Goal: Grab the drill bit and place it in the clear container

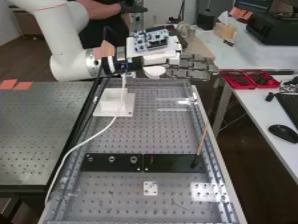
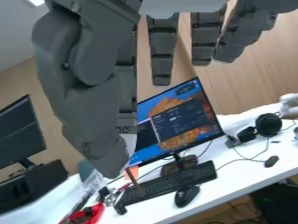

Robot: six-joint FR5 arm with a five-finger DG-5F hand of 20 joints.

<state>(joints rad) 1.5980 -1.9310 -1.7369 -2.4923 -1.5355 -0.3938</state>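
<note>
High view: from my seat, I see a perforated grey metal panel (image 1: 40,130) at the far left, with matte orange paper squares (image 1: 22,86) at its top edge. The smooth, rounded white arm (image 1: 63,40) comes in from the upper left over the drilled metal worktop (image 1: 116,192). A pale cable (image 1: 90,138) curves down toward the near end. Next, a boxy white block (image 1: 114,95) sits on a flat square base. Flat black bars (image 1: 112,167) lie across the worktop, small round fittings (image 1: 134,160) set in the left one. I can't tell for certain which piece is the drill bit, or make out the clear container. A bare circuit board (image 1: 151,41) rides on the arm's wrist. Beyond it, the robot hand (image 1: 190,68), segmented and dark grey, hangs above the worktop's far end, fingers extended, gripping nothing I can see; my wrist view shows gaps between them. Right of the bars' middle, a slim orange-brown stick (image 1: 202,141) leans, its dark lower end at the right bar. Farther right are glossy red trays (image 1: 249,79) and a rounded black mouse (image 1: 284,133).
</note>
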